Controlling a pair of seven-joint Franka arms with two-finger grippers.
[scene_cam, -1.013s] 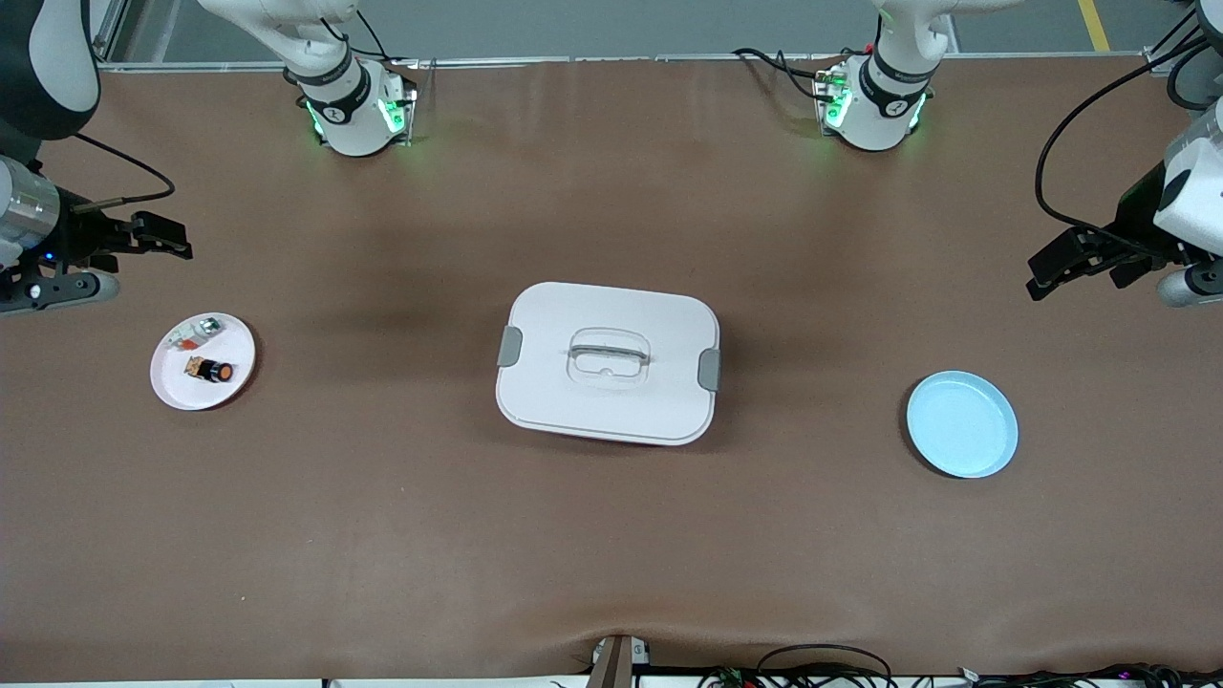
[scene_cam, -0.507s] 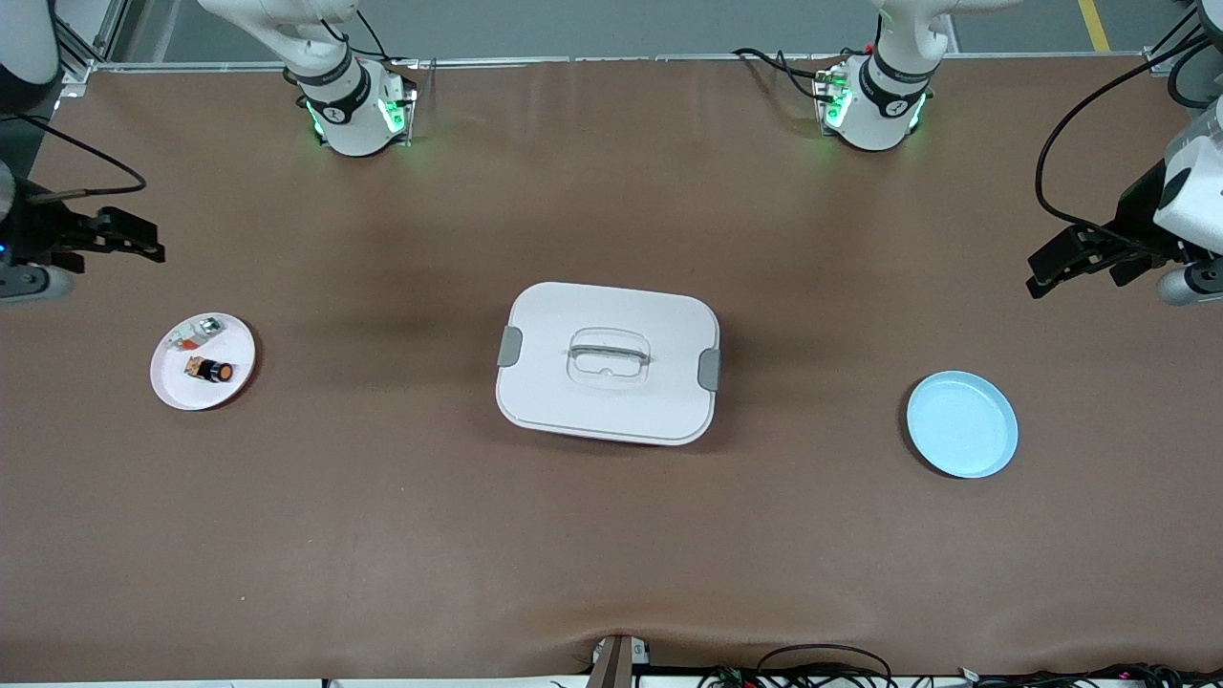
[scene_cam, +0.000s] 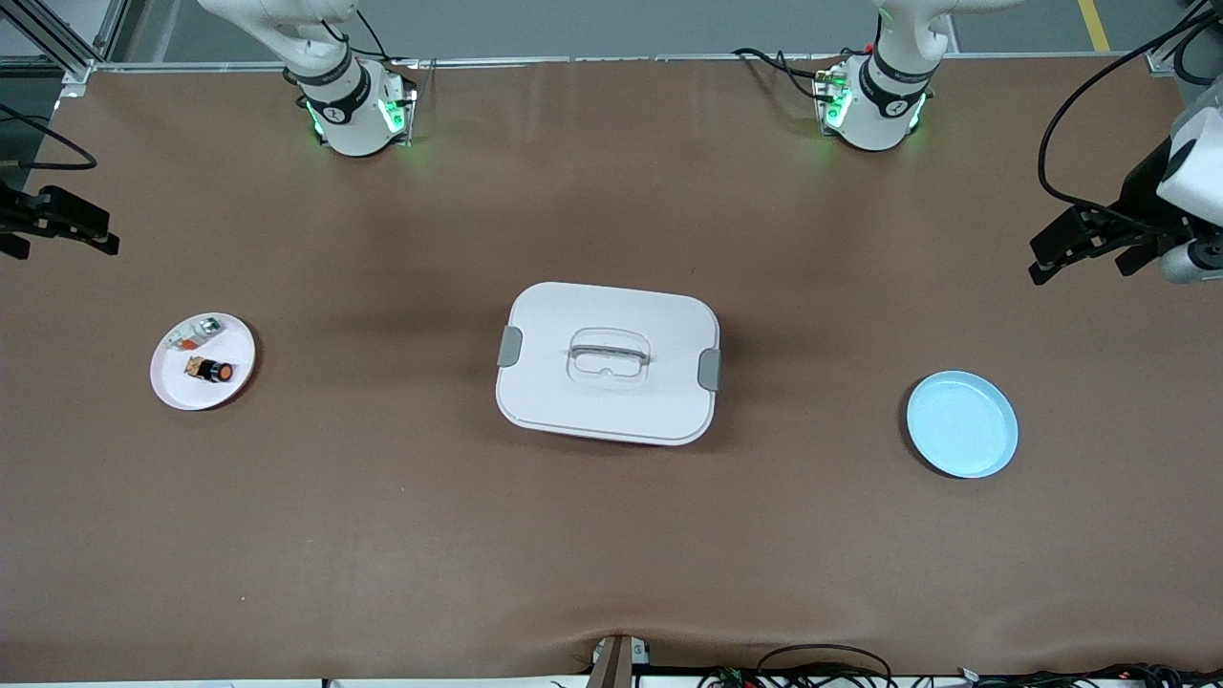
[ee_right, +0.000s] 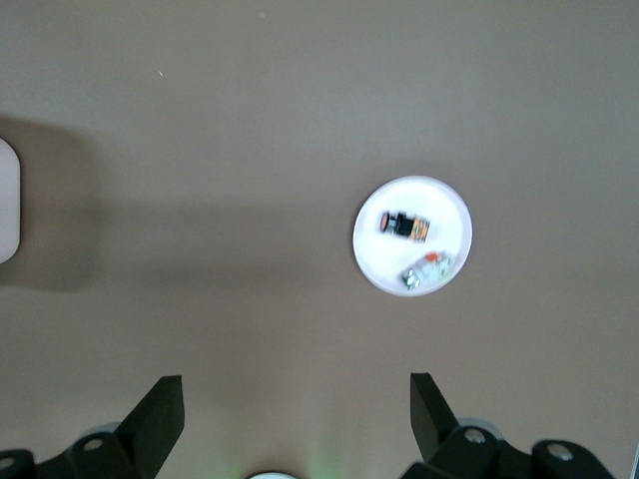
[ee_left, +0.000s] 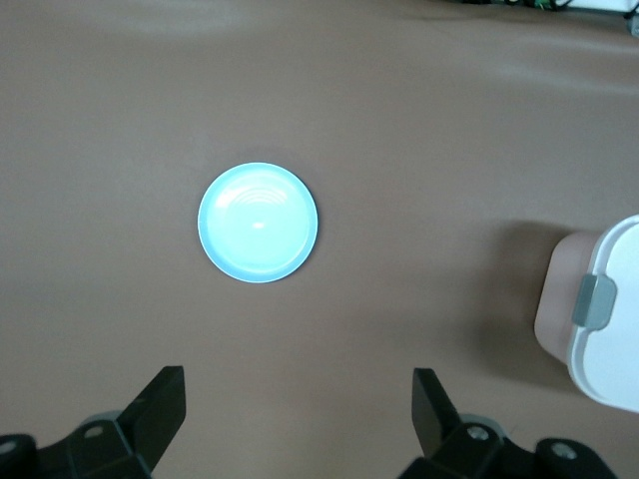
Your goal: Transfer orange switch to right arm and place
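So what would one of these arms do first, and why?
Probably the right gripper, open and hanging over the table's edge at the right arm's end, should come down over the white plate. The orange switch lies there beside a clear part, untouched. The left gripper, open, waits up near the blue plate.

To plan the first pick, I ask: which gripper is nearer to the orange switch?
The right. The right gripper hangs open near the white plate holding the orange switch. The left gripper, also open, is at the table's left-arm end.
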